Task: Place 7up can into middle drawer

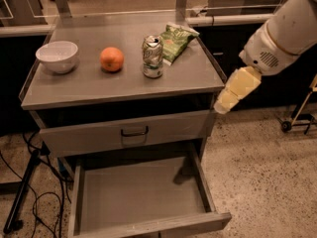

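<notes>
Camera view. You have the 7up can (pixel 153 56) standing upright on the grey cabinet top (pixel 89 88), right of centre, pull-tab end up. The green snack bag (pixel 176 40) lies just beside the can on its far right side. You cannot tell whether the two touch. An orange (pixel 112 59) sits to the can's left, apart from it. Further left is a white bowl (pixel 57 56), upright.

Below the top, the upper drawer front (pixel 89 135) with its black handle (pixel 134 131) is closed. Beneath that, the middle drawer (pixel 148 226) is pulled out towards the near side, with its flat grey floor and low side walls in plain view. A shadow lies in its far right corner.

The gripper (pixel 225 100) hangs off the right side of the cabinet, angled down and to the left, with its tip just beside the cabinet's near right corner. It is well apart from the can and above the open drawer's right wall. You cannot tell whether the claw is released or clenched. The can is not in it. The white arm (pixel 285 29) rises from it to the upper right.

Black cables (pixel 29 182) trail on the speckled floor (pixel 267 182) at the left.
</notes>
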### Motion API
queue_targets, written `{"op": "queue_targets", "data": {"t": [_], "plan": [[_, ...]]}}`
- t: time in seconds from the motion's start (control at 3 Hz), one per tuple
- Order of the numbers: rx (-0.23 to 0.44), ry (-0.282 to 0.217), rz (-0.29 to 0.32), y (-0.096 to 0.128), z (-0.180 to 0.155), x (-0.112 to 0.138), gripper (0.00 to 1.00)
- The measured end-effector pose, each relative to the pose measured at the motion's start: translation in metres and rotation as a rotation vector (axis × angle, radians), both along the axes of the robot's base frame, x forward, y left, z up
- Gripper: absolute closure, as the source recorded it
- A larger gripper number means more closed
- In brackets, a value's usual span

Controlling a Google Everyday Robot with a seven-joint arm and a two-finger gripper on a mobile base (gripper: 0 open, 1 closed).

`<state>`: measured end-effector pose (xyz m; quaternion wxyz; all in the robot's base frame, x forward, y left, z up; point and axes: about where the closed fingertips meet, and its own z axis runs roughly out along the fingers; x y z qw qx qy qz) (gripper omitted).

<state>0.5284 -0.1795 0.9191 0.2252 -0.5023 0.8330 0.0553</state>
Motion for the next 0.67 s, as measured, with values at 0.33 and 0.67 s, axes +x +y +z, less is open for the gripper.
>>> {"op": "queue_targets", "data": {"t": [0.33,0.67], "plan": [[0.057,0.004,-0.061,0.0092,-0.0085,0.0236,0.0],[0.065,0.006,-0.071,0.0105,-0.0099,0.0265,0.0]]}}
